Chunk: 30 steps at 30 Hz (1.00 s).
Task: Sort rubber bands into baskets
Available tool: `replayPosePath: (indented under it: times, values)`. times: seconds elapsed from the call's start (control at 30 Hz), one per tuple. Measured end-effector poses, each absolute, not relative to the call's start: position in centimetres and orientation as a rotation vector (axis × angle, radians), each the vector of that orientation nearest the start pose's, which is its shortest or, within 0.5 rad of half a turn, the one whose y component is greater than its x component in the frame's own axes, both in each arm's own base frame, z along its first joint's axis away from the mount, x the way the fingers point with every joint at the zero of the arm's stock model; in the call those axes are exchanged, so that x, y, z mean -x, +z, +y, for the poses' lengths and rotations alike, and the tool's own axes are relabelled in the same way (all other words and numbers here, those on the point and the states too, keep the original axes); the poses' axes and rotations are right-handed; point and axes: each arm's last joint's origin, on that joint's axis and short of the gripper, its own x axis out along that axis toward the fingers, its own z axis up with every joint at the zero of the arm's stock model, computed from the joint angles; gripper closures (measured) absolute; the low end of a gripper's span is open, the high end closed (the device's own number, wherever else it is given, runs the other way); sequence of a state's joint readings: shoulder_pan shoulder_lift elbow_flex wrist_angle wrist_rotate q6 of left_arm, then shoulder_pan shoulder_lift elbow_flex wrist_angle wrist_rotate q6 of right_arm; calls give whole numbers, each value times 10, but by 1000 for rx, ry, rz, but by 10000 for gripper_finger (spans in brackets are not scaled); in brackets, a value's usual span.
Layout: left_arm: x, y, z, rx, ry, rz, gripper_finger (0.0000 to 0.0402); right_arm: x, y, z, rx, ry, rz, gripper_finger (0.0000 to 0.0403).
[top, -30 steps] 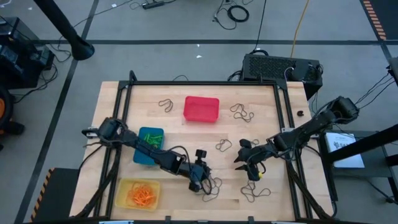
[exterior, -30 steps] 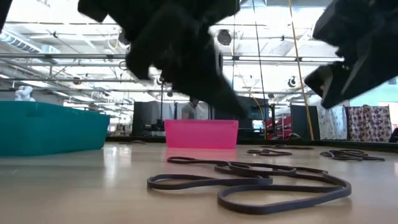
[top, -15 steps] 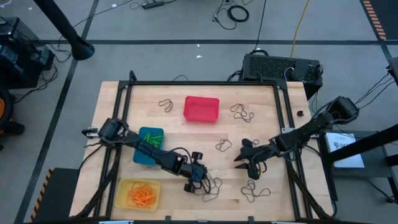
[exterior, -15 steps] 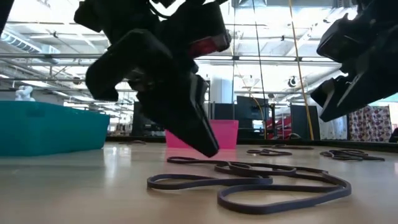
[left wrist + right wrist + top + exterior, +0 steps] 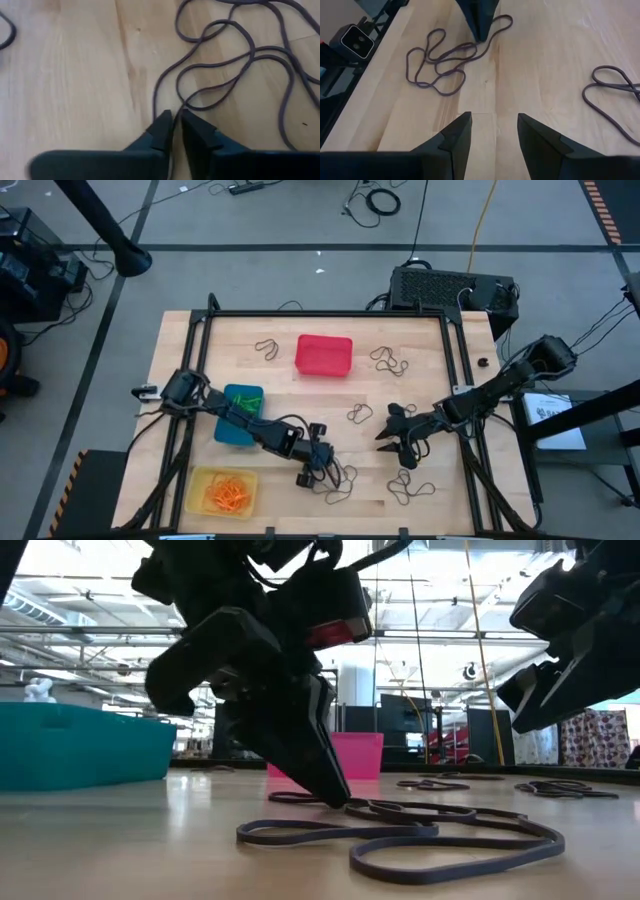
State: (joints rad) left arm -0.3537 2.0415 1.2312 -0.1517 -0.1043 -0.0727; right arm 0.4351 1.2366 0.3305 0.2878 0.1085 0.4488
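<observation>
Pale wooden table [image 5: 430,350] carries, from left to right, a yellow basket [image 5: 222,491] of orange rubber bands [image 5: 230,495] at the near-left corner, a blue basket [image 5: 240,414] just behind it and a red basket [image 5: 323,354] near the far edge. Right of the yellow basket, the left gripper [image 5: 174,128] touches down on a tangle of dark rubber bands [image 5: 420,835], its fingertips nearly closed around one strand. Farther right, the right gripper [image 5: 492,132] hovers with fingers spread above bare wood, more dark bands [image 5: 411,488] lying close by.
</observation>
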Motion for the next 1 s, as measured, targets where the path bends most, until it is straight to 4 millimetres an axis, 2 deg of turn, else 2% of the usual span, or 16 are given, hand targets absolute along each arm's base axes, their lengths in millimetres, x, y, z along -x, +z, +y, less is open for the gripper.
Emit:
replayPosePath:
  times: [0.1,0.23,0.4,0.5,0.67,0.8,0.9,1.0]
  values:
    - [-385,124,-134,-148,-184,941,392,-192,141,86,-265,175,655,250]
    - [-389,130,-129,-174,-144,910,397,-192,141,86,-260,178,655,250]
    - [-396,171,-129,-272,-76,764,399,-192,141,86,-243,184,654,250]
    - [-394,191,-121,-315,2,716,399,-192,141,86,-242,183,657,250]
    - [-386,232,-99,-339,163,627,400,-192,141,86,-236,183,663,250]
    - [-381,253,-73,-353,261,603,400,-192,141,86,-226,186,663,250]
    - [-381,261,-49,-409,331,611,401,-192,140,86,-215,188,665,250]
    - [-383,258,-23,-438,385,651,401,-192,140,86,-213,188,665,250]
